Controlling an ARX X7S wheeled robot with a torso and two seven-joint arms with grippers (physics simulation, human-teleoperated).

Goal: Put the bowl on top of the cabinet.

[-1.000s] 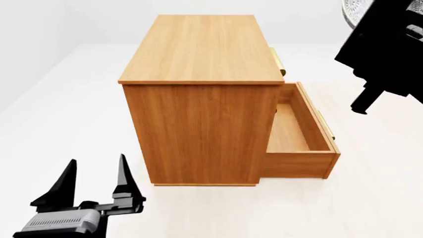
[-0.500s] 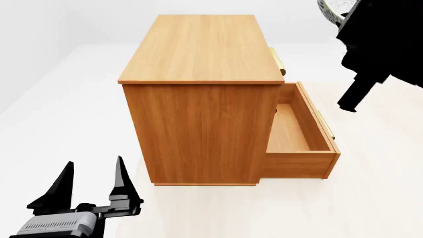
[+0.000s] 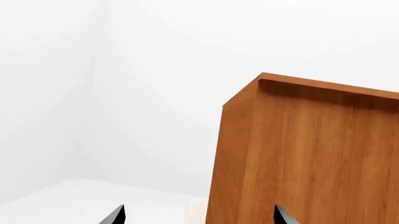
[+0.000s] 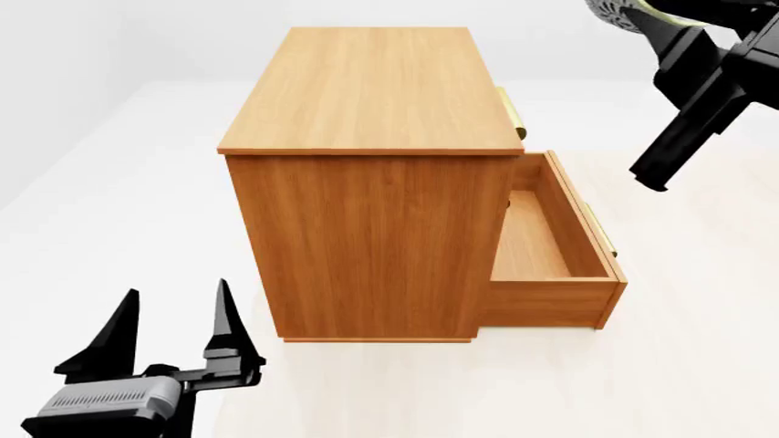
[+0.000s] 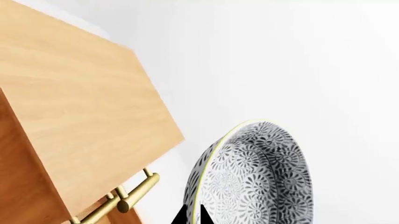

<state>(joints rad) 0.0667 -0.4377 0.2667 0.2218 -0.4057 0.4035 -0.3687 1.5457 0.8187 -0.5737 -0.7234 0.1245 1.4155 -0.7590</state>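
Note:
The cabinet (image 4: 371,87) is a big orange-brown chest with a bare flat top, standing mid-floor in the head view. The bowl (image 4: 615,11), white with a dense blue-grey pattern, shows only partly at the upper edge, up in the air to the right of the cabinet and beyond it. My right gripper (image 4: 663,27) is shut on its rim. In the right wrist view the two fingertips pinch the rim of the bowl (image 5: 262,172), with the right gripper (image 5: 194,217) beside the cabinet (image 5: 74,93). My left gripper (image 4: 177,301) is open and holds nothing, low by the cabinet's near left corner.
The cabinet's bottom drawer (image 4: 548,246) is pulled out to the right and holds nothing. Brass bar handles (image 5: 134,189) stick out of the drawer front. In the left wrist view the cabinet's side (image 3: 311,154) fills the right, with the left gripper (image 3: 198,217) open in front of it.
My right arm has turned and swung, carrying the bowl a little left along the head view's upper edge. The left gripper has barely shifted.

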